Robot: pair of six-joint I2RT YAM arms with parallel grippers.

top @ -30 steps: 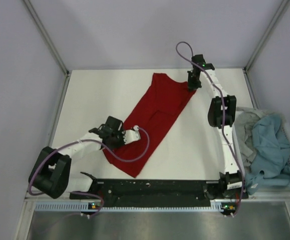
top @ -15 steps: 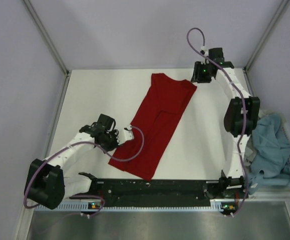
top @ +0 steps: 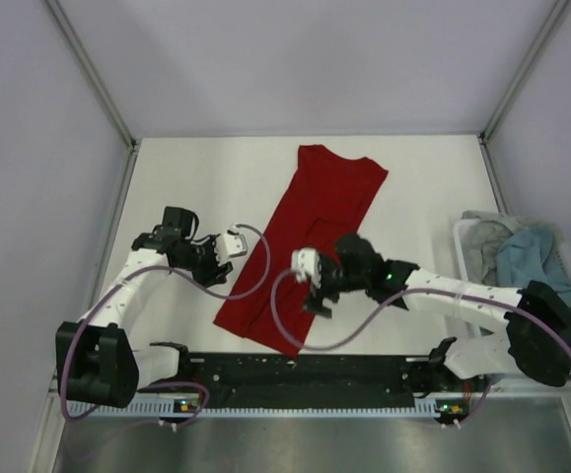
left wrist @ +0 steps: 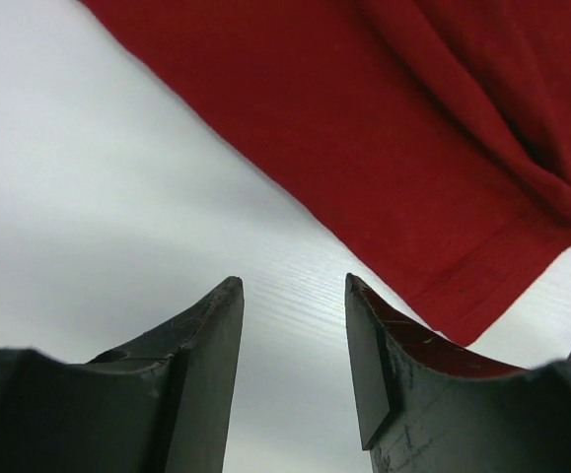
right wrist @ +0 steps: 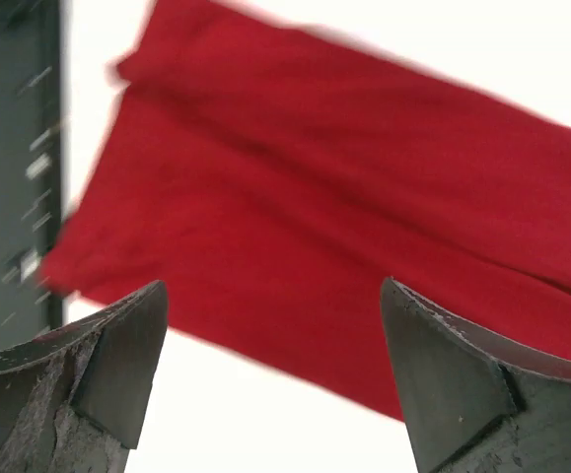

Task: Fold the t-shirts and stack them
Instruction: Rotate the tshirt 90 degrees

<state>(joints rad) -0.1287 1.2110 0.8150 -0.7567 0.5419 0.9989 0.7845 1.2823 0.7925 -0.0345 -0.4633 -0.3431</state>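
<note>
The deep red t-shirt lies flat as a long folded strip, running diagonally from the far middle of the table towards the near edge. My left gripper hovers just left of its left edge, open, with only bare table between the fingers; in the left wrist view the red t-shirt is ahead and to the right of that gripper. My right gripper hangs over the strip's lower right edge, open wide and empty. The right wrist view shows this gripper with the red t-shirt beyond it.
A white basket at the table's right edge holds the teal-blue t-shirt and the light grey t-shirt, both crumpled. The black base rail runs along the near edge, close to the red shirt's lower corner.
The right arm swung from the shirt's far right corner down to its lower right edge and opened. The left gripper let go of the left edge, rose and opened.
</note>
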